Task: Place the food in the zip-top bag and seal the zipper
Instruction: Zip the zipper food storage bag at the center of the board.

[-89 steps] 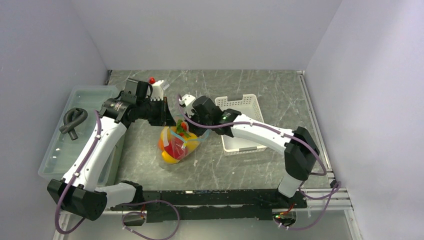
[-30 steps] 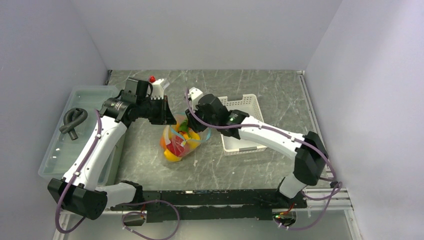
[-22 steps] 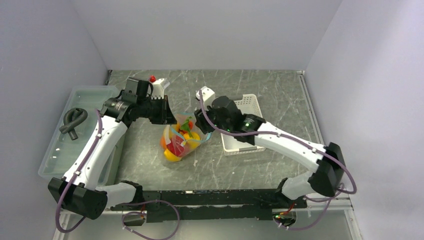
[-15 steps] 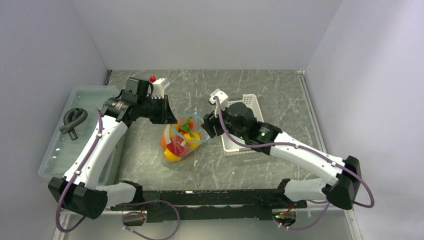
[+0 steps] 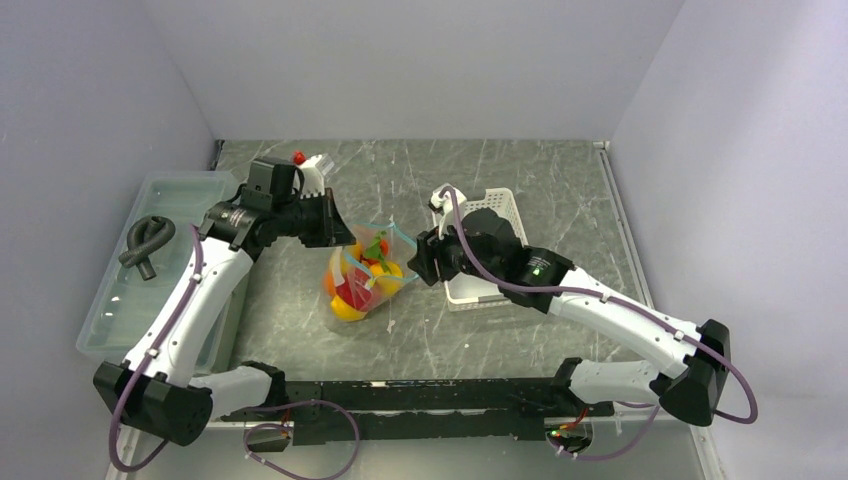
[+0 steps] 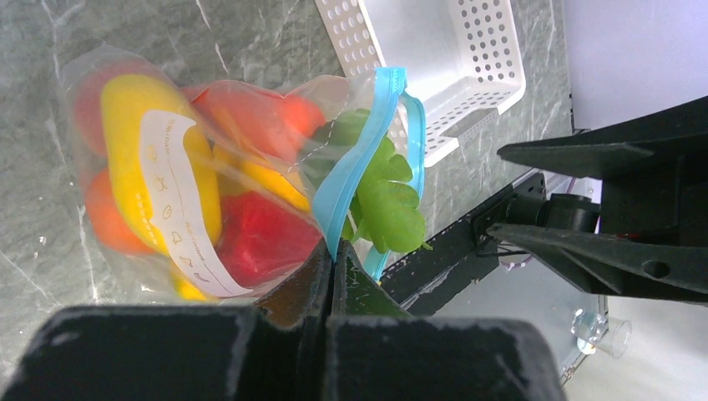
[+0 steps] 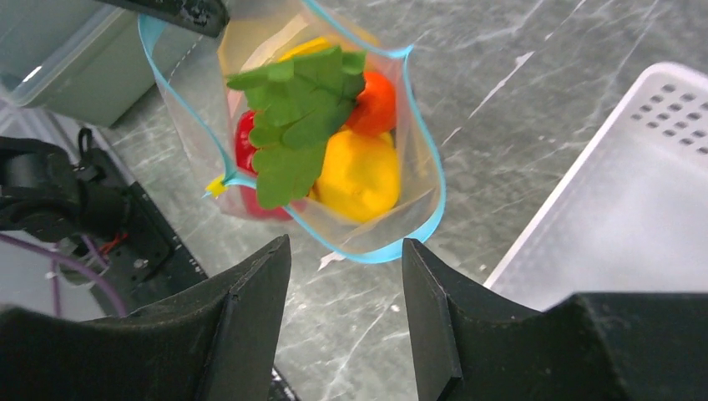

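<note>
The clear zip-top bag (image 5: 362, 282) stands mouth-up in mid-table, held up by my left gripper (image 5: 337, 226), which is shut on the teal-blue zipper (image 6: 359, 167) at the mouth's left end (image 6: 332, 259). The food sits inside it: a green leafy piece (image 7: 296, 117) on top, a yellow fruit (image 7: 359, 175), an orange one (image 7: 376, 100) and a red pepper (image 6: 259, 242). The mouth gapes open, its zipper (image 7: 426, 167) forming a loop. My right gripper (image 5: 422, 262) hangs just right of the bag, open and empty (image 7: 345, 251), a little clear of the rim.
A white perforated basket (image 5: 497, 195) stands right behind my right gripper, empty in what the wrist views show (image 7: 634, 192). A large translucent bin (image 5: 130, 300) with a black hose (image 5: 147, 243) lies along the left edge. The arms' black base rail (image 5: 450, 395) runs along the near edge.
My right gripper has pulled back rightward from the bag's mouth and opened, empty. The green leafy piece now rests inside the bag. My left gripper has kept its hold.
</note>
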